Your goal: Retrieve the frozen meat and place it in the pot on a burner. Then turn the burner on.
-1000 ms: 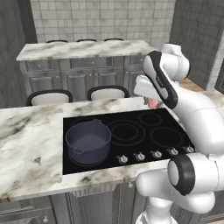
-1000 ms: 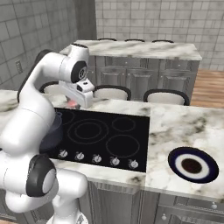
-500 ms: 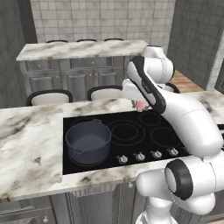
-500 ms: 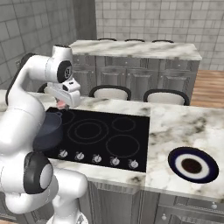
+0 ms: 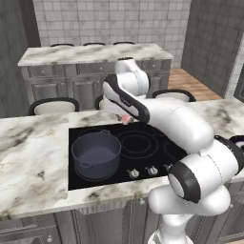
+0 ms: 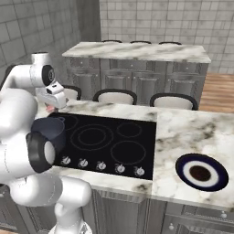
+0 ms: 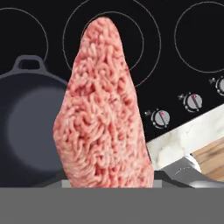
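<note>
The frozen meat (image 7: 105,113), a pinkish-red ground chunk, stands large in the middle of the hand view and hides my fingertips. My gripper (image 5: 124,116) is shut on it, hovering above the back of the black cooktop (image 5: 157,147). The chunk shows as a small pink spot (image 5: 125,119) under the hand, and again as meat (image 6: 50,109) in the right base view. The dark grey-blue pot (image 5: 95,155) sits on the cooktop's left zone, a little forward and left of the gripper (image 6: 51,108). The pot (image 7: 26,118) looks empty. It covers the burner beneath it.
Ring zones (image 5: 138,143) lie right of the pot, with silver knobs (image 5: 152,170) along the cooktop's front edge. A dark blue plate (image 6: 201,171) rests on the marble counter at the right. Chairs (image 6: 114,97) and a second counter (image 6: 137,51) stand behind.
The arm has swung left along the back of the cooktop with the meat in its grip, from the right side to just behind and beside the pot.
</note>
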Robot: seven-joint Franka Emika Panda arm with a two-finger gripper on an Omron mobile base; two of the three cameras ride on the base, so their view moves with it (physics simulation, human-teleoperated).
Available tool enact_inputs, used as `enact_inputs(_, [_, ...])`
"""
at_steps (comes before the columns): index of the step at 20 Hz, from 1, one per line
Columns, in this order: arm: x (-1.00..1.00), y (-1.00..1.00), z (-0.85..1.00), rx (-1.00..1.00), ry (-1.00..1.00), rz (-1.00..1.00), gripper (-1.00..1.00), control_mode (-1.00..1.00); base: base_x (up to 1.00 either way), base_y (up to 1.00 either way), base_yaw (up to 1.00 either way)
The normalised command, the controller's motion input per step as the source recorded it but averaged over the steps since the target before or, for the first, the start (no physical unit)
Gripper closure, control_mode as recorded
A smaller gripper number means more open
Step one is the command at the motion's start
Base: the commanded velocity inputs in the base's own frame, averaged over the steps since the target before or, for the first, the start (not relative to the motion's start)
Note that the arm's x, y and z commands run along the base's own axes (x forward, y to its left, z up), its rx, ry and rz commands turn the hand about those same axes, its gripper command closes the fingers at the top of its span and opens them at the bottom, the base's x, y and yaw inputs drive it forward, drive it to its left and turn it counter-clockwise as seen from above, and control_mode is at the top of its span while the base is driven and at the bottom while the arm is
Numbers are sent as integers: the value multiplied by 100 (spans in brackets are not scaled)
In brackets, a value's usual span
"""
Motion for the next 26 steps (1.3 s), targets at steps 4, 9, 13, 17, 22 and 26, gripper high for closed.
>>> enact_inputs(4, [43,73,-38,-16,0,0,100,-100,0,0,0])
enact_inputs(9, [16,56,-36,-4,0,-3,100,-100,0,0,0])
enact_inputs(13, [8,26,-68,0,0,-12,100,-100,0,0,0])
enact_inputs(17, [0,16,-72,0,2,-11,100,-100,0,0,0])
enact_inputs(22, [-3,31,-50,0,0,-11,100,-100,0,0,0])
enact_inputs(26, [-9,28,-20,0,-7,-11,100,-100,0,0,0])
